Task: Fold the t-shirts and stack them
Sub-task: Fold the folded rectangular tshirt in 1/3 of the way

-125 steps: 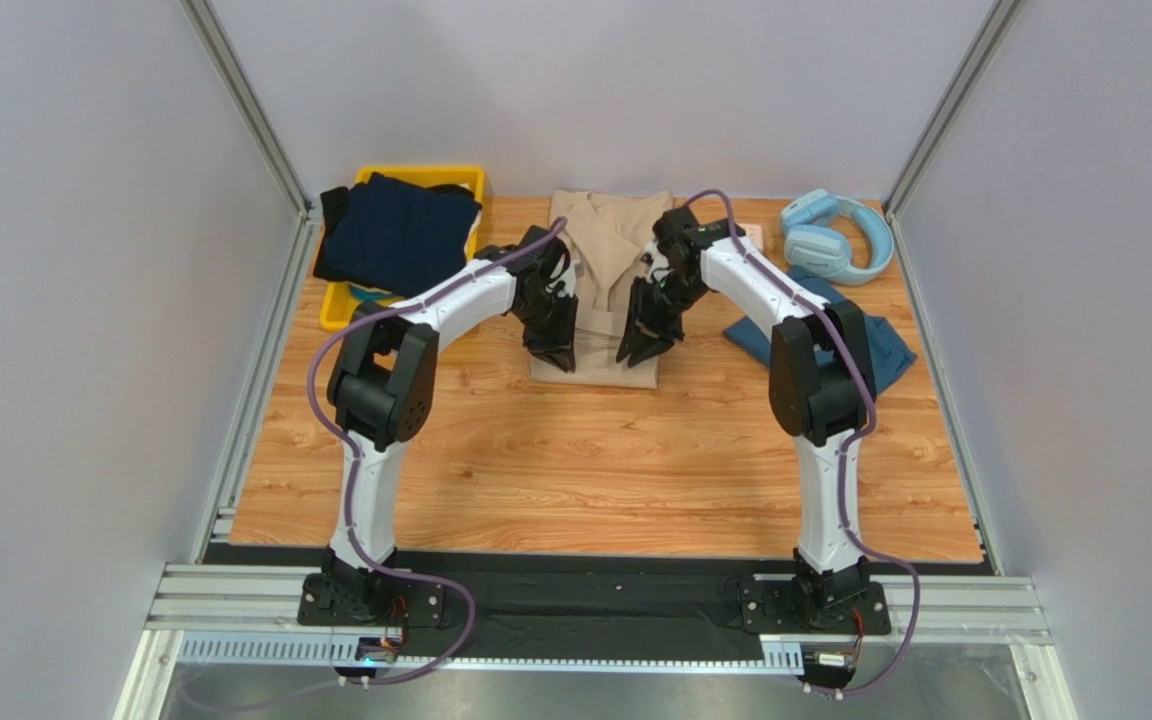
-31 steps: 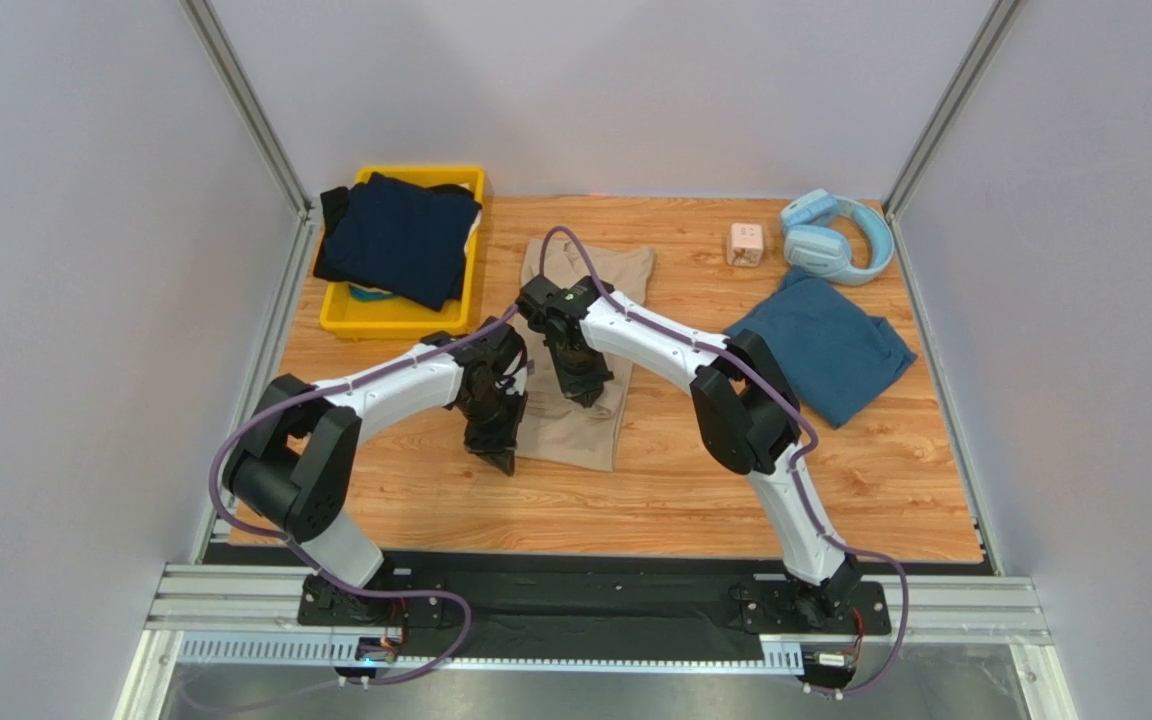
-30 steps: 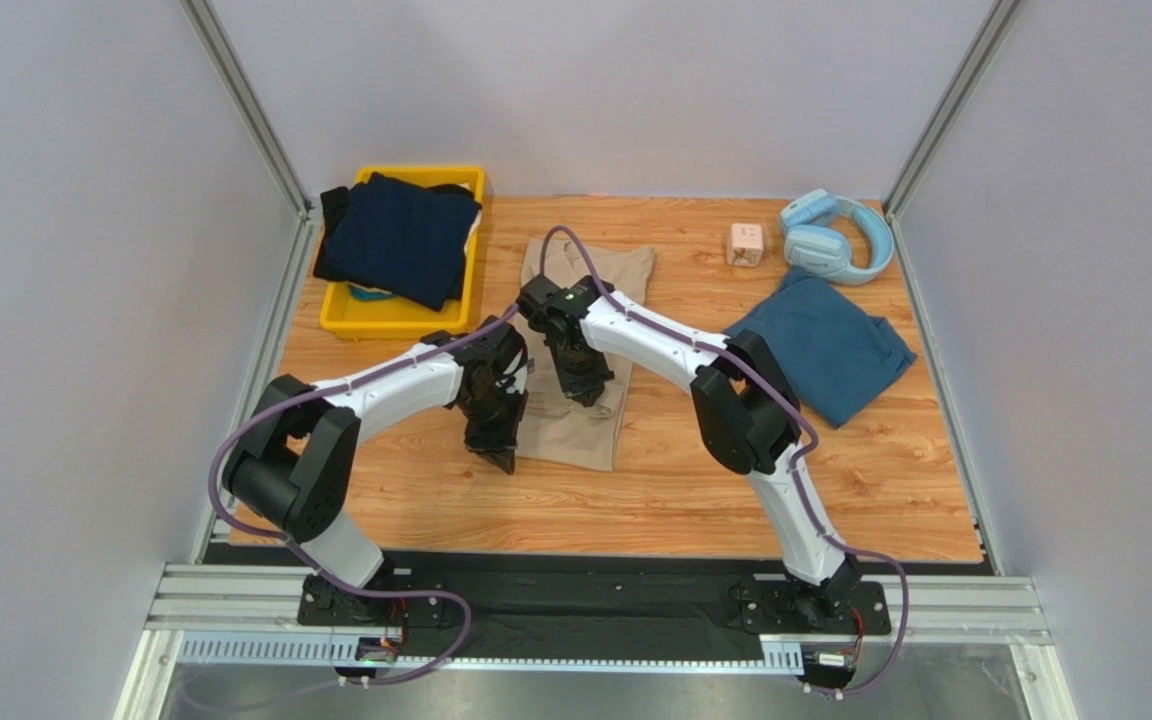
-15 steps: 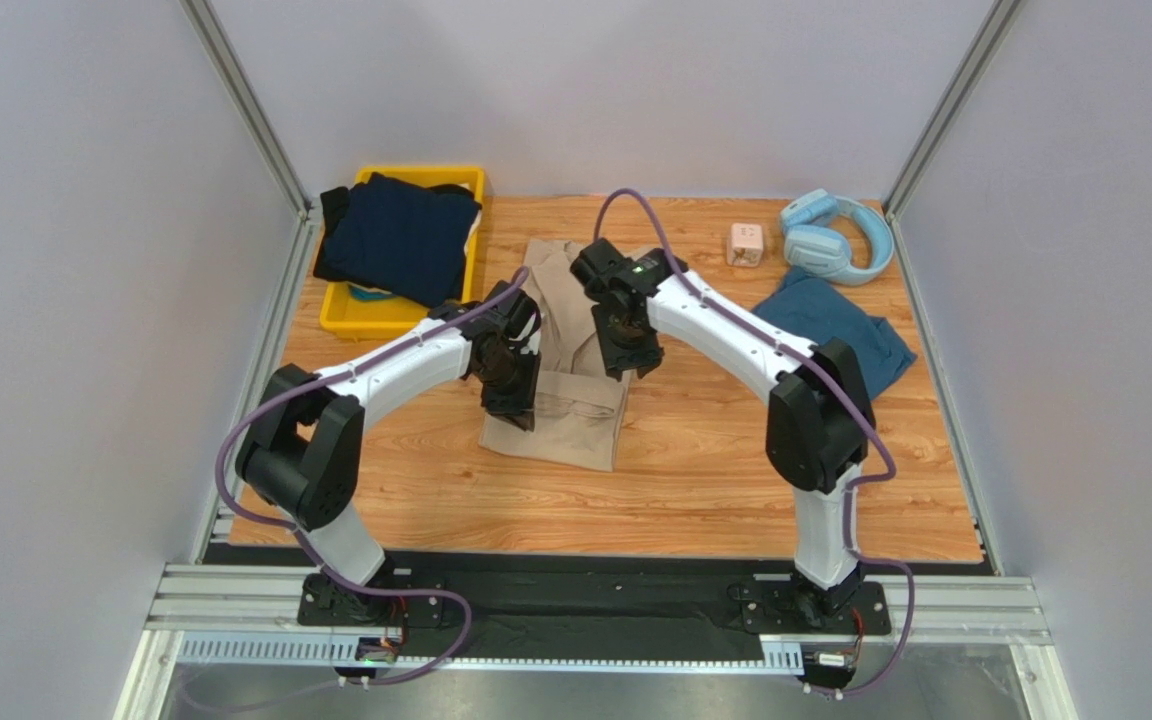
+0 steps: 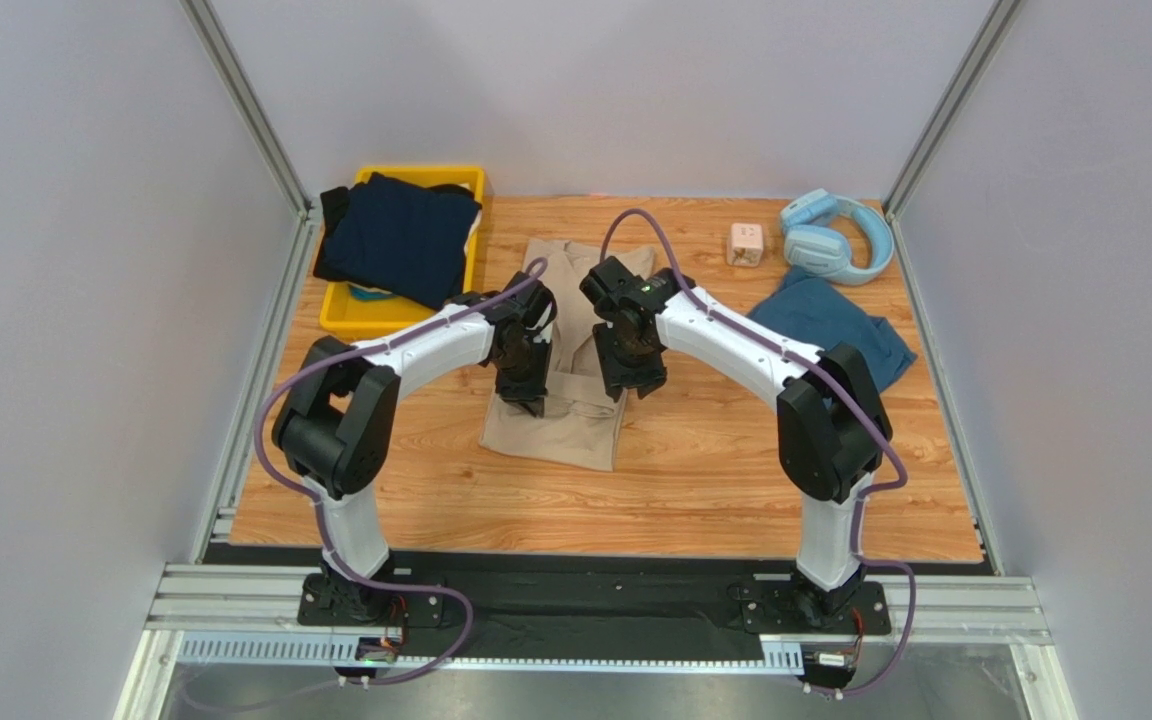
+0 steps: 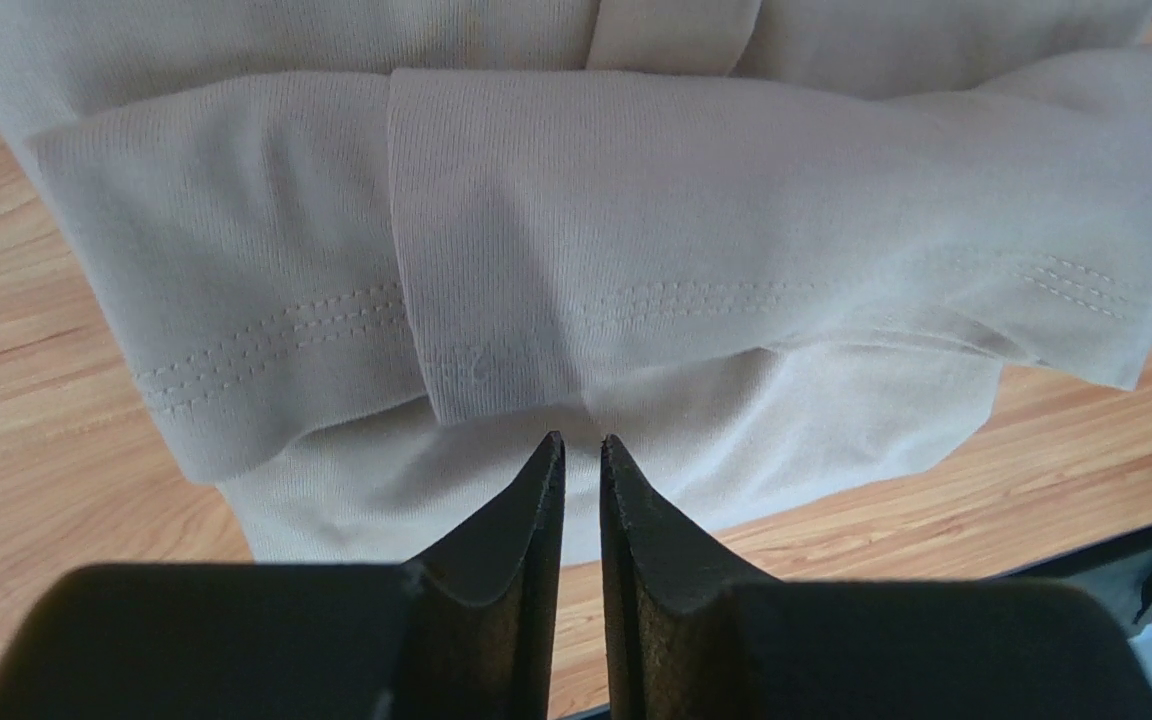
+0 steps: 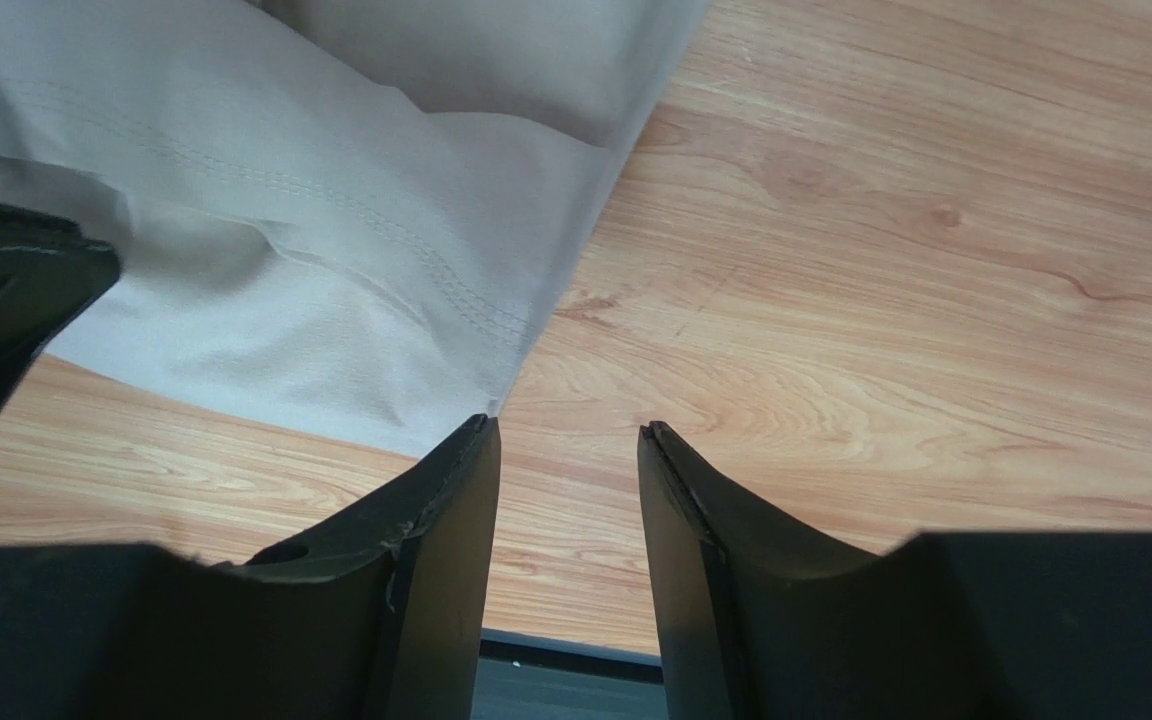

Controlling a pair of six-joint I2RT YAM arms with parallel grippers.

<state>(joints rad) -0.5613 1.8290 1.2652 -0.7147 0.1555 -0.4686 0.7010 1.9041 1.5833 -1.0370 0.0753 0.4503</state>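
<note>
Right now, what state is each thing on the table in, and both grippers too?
Beige t-shirt: folded into a narrow strip, lying flat, not held.
Navy t-shirt: folded, resting on the yellow bin.
Teal t-shirt: folded, lying flat.
Headphones: lying in the far right corner.
Left gripper: shut, empty, over the beige shirt.
Right gripper: open, empty, at the shirt's edge.
</note>
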